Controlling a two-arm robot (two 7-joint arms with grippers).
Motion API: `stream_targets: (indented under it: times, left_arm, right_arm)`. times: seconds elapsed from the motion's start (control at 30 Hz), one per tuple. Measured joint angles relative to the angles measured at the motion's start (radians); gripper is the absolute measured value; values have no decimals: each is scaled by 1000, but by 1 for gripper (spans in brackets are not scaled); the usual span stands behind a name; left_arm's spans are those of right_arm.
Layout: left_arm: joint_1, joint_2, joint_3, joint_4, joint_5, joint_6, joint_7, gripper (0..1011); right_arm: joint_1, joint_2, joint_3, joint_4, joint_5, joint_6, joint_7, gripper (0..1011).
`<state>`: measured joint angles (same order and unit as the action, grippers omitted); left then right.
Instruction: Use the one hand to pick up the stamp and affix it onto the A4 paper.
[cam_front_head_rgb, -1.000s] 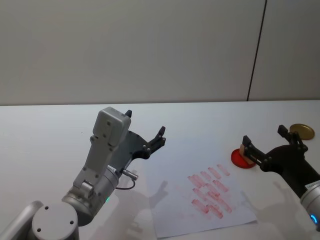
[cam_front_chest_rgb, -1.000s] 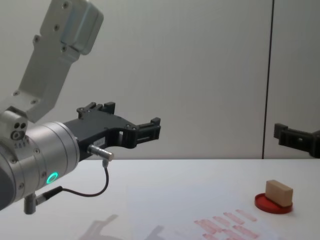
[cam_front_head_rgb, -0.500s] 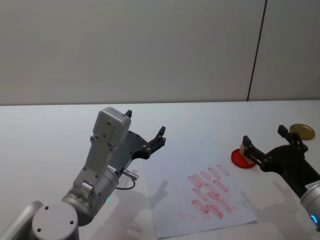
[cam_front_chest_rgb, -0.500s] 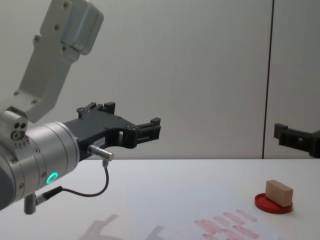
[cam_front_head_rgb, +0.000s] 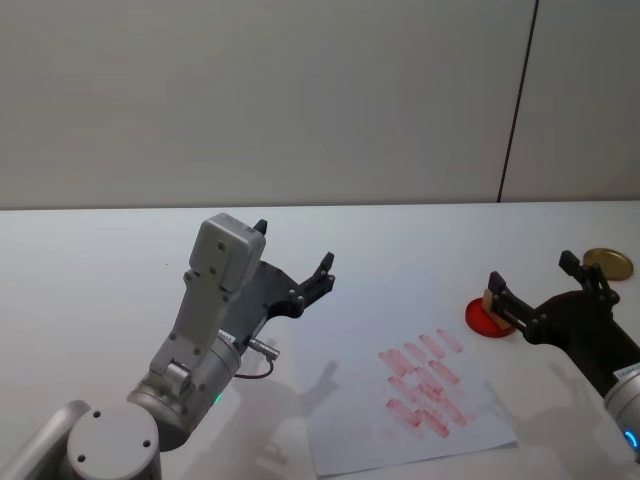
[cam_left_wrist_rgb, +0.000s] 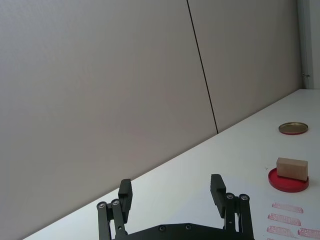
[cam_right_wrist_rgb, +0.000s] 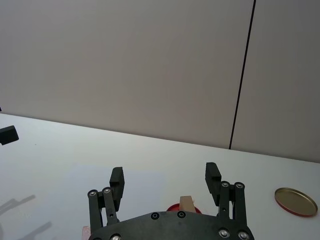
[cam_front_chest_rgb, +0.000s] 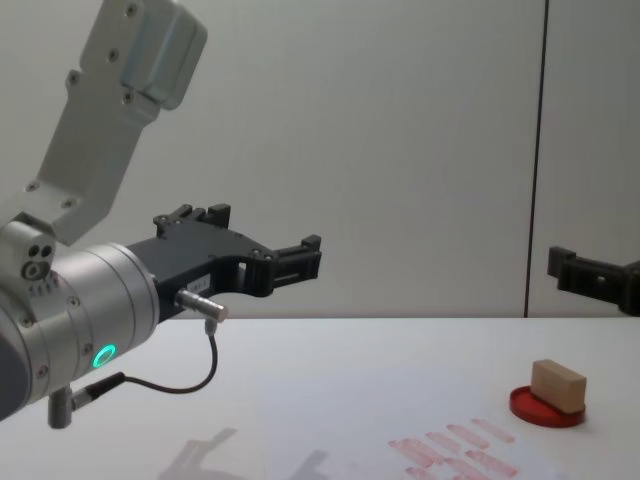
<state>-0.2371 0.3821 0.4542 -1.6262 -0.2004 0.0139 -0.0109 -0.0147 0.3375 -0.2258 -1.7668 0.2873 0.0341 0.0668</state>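
The stamp (cam_front_chest_rgb: 557, 385), a small tan block, stands on the red round ink pad (cam_front_chest_rgb: 545, 409) at the table's right. The A4 paper (cam_front_head_rgb: 345, 410) lies left of it and bears rows of pinkish-red prints (cam_front_head_rgb: 425, 382). My right gripper (cam_front_head_rgb: 530, 270) is open with nothing between its fingers. It hovers above the table on the near side of the stamp, and one of its fingers (cam_front_chest_rgb: 585, 272) sits well above the block. In the right wrist view the stamp (cam_right_wrist_rgb: 186, 204) shows just beyond the open right gripper (cam_right_wrist_rgb: 165, 176). My left gripper (cam_front_head_rgb: 293, 248) is open and held in the air over the table's left middle.
A gold round lid (cam_front_head_rgb: 607, 263) lies on the table beyond the ink pad, near the right edge. The big silver left arm (cam_front_chest_rgb: 80, 310) with its green ring stands up over the table's left side. White tabletop (cam_front_head_rgb: 100, 270) stretches to the wall.
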Motion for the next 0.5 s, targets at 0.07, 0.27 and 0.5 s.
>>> stream_targets:
  times: [0.07,0.27,0.5]
  left_arm:
    - [0,0,0,0,0,0,0,993]
    - [0,0,0,0,0,0,0,993]
    - [0,0,0,0,0,0,0,993]
  right_arm:
    - [0,0,0,0,0,0,0,1001]
    - [0,0,0,0,0,0,0,1001]
    - [0,0,0,0,0,0,0,1001]
